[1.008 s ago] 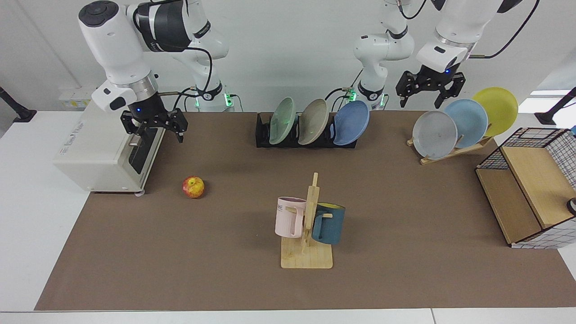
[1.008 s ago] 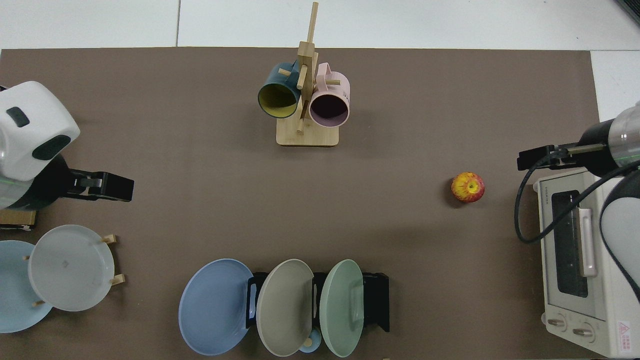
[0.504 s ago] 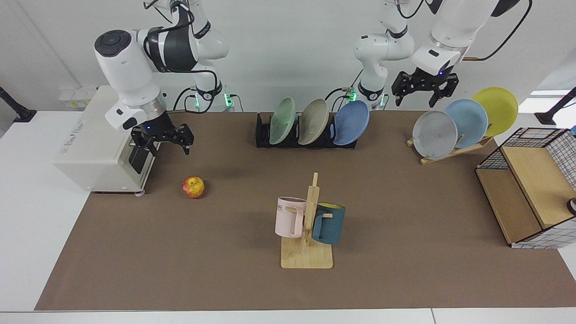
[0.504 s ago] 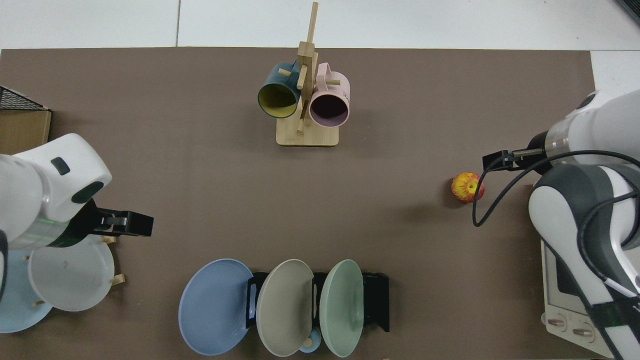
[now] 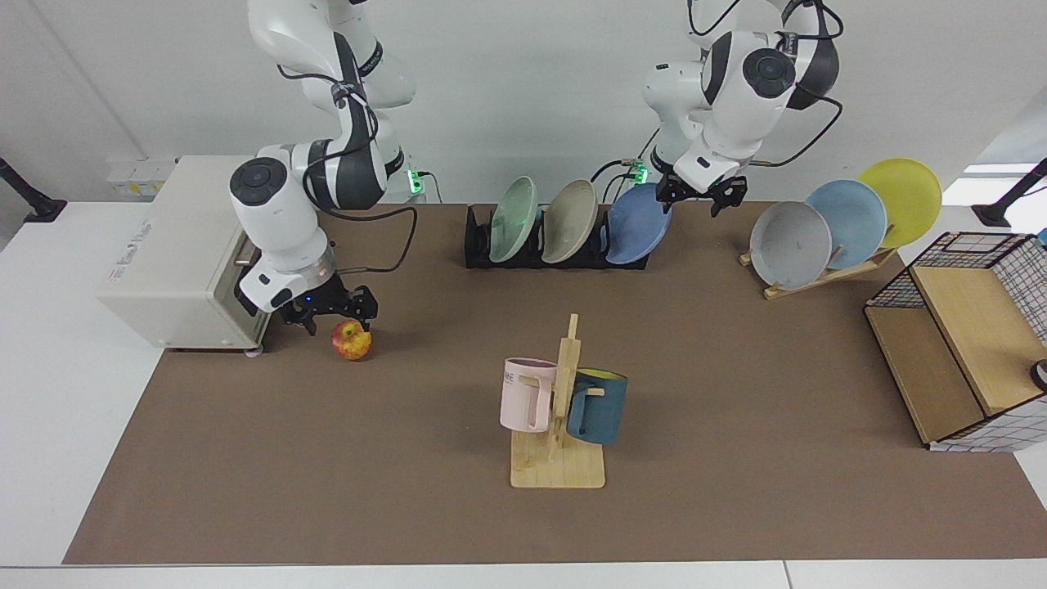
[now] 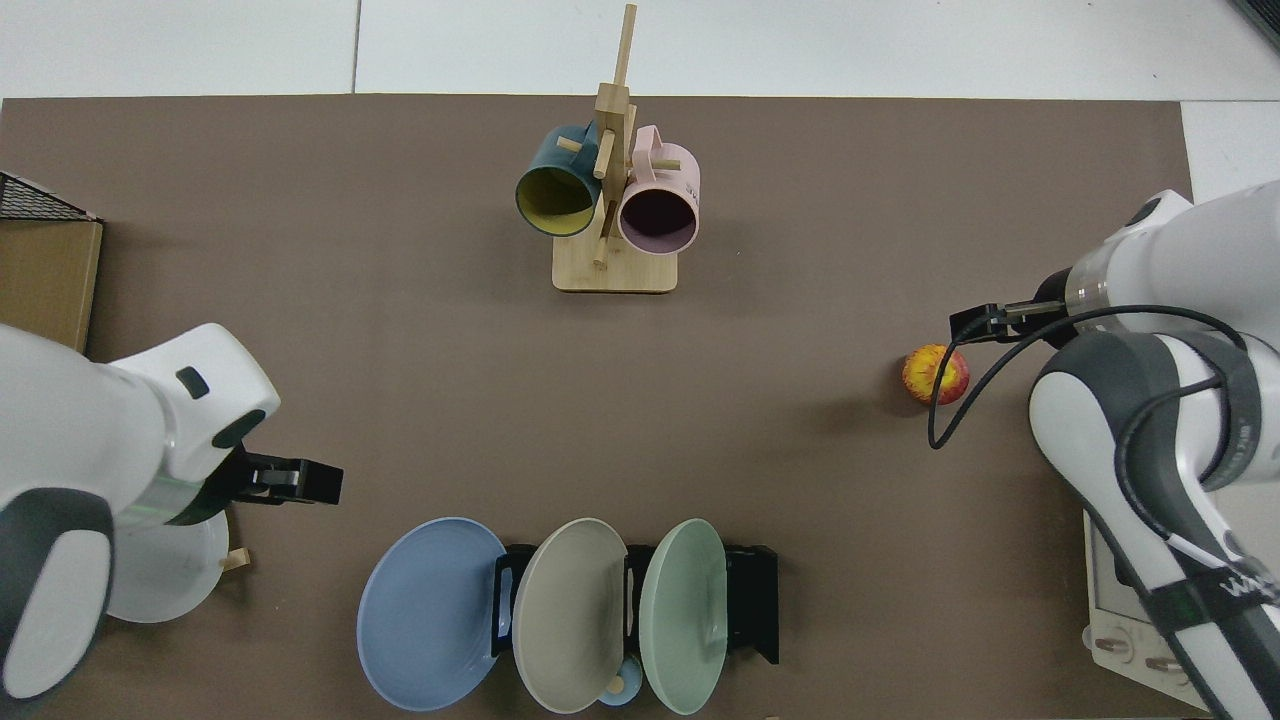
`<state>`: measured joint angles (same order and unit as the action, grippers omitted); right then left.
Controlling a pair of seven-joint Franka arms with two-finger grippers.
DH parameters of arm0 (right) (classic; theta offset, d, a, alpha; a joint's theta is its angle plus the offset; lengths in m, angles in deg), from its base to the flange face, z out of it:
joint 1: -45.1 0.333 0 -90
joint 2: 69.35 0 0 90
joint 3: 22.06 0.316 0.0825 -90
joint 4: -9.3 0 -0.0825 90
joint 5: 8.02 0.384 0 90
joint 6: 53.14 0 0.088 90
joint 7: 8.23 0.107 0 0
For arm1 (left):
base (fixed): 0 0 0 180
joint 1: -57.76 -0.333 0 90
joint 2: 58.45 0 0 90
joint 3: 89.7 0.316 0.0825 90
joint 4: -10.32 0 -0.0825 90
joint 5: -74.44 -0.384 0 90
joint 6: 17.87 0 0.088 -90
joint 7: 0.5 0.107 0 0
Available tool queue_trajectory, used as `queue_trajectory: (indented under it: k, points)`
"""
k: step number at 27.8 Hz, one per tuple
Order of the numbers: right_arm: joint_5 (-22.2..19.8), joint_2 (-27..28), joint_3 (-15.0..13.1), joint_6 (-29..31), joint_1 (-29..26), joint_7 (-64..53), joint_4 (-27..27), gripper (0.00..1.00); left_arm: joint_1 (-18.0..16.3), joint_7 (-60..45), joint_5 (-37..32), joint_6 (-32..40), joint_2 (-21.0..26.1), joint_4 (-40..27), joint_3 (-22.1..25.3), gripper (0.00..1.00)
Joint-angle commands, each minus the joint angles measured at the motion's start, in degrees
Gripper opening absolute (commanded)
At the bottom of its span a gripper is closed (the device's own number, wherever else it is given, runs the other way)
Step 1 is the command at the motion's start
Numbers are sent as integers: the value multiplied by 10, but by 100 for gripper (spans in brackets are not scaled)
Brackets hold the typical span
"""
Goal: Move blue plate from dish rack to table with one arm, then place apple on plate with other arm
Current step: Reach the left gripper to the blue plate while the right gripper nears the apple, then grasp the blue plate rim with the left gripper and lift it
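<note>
The blue plate leans in the end slot of the black dish rack at the back of the table. My left gripper hangs open just beside the plate's upper edge, apart from it. The apple, red with yellow patches, lies on the brown mat near the toaster oven. My right gripper is low and open, right behind and above the apple, with nothing held.
A pale green plate and a grey-beige plate share the black rack. A wooden mug stand with two mugs stands mid-table. A toaster oven, a slanted wooden rack of plates and a wire-sided shelf flank the sides.
The right gripper has dropped down from beside the toaster oven to just behind the apple. The left gripper has swung from above the wooden plate rack over to the blue plate's edge.
</note>
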<state>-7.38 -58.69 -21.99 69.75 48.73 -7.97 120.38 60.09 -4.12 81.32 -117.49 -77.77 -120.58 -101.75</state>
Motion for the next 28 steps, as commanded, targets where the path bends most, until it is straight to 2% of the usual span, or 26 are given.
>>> queue_trajectory:
  k: [1, 11, 18, 23, 26, 28]
  points:
    - [-6, 15, 0, 24, 2, 5, 15, 100, 14, 3, 43, -21, -34, -55, 4, 99]
    - [-7, 49, 0, 36, -3, -5, 17, 100, 25, 5, 66, -22, -34, -94, 2, 99]
    - [-9, 51, -2, 63, -4, -14, 54, 100, 25, -7, 71, -21, -34, -90, -28, 99]
    - [-29, 59, -2, 74, -6, -18, 63, 100, 25, -24, 85, -22, -35, -89, -51, 99]
    - [-30, 59, -2, 75, -6, -18, 65, 100, 25, -29, 85, -22, -35, -88, -55, 96]
    - [-30, 59, -2, 74, -6, -18, 65, 100, 25, -29, 85, -22, -35, -88, -64, 89]
